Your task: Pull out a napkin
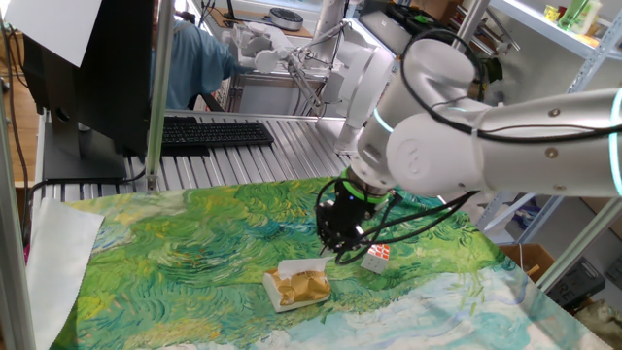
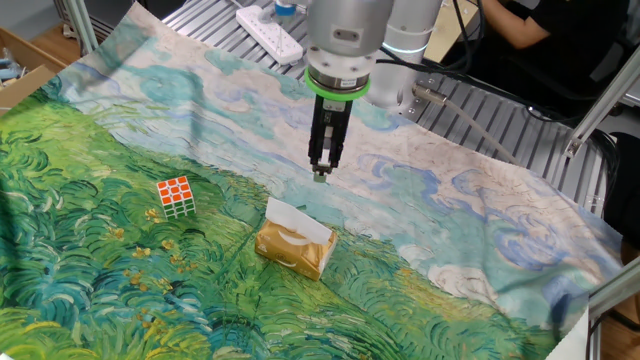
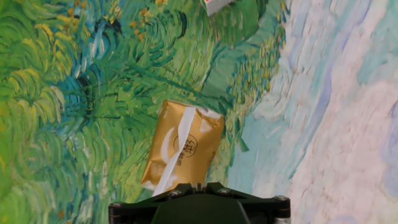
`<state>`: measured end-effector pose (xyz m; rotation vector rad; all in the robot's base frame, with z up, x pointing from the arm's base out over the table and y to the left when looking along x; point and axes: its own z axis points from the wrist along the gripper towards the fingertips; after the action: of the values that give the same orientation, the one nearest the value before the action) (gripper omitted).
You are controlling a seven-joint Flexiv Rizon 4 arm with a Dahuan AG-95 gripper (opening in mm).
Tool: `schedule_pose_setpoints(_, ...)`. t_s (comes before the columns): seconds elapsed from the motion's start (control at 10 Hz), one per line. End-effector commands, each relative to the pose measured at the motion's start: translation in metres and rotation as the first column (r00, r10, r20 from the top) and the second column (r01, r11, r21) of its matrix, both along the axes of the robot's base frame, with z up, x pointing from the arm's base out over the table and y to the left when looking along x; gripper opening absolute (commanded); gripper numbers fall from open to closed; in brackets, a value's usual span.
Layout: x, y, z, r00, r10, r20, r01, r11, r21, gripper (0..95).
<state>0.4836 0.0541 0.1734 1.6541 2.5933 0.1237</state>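
The gripper is held above the table, pointing straight down, just beyond the pack and apart from it. Its fingers appear drawn close together with nothing between them, though a narrow gap cannot be ruled out. The gold pack lies flat on the green part of the painted cloth. The napkin is seen as a white strip running along the slot in the pack's top, standing up along its whole length. It is not touched by the gripper. A red-and-white cube rests on the cloth, well apart from the pack. In the hand view only the gripper's dark base is visible at the lower edge, with the pack just above it.
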Motion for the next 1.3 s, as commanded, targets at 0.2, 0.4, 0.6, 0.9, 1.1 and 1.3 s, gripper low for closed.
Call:
schedule_pose_setpoints(0.2,0.005,-0.001,-0.008,0.997,-0.068,0.030,0.067,0.998,0.020,0.0)
schedule_pose_setpoints(0.4,0.008,-0.004,-0.013,0.985,-0.170,0.043,0.168,0.985,0.039,0.0)
schedule_pose_setpoints(0.6,0.011,-0.008,-0.016,0.982,-0.183,0.041,0.181,0.983,0.040,0.0)
schedule_pose_setpoints(0.9,0.017,-0.021,-0.022,0.961,-0.273,0.035,0.271,0.961,0.056,0.0)
schedule_pose_setpoints(1.1,0.017,-0.021,-0.022,0.955,-0.296,0.033,0.294,0.954,0.058,0.0)
schedule_pose_setpoints(1.3,0.017,-0.021,-0.023,0.956,-0.291,0.033,0.289,0.956,0.058,0.0)
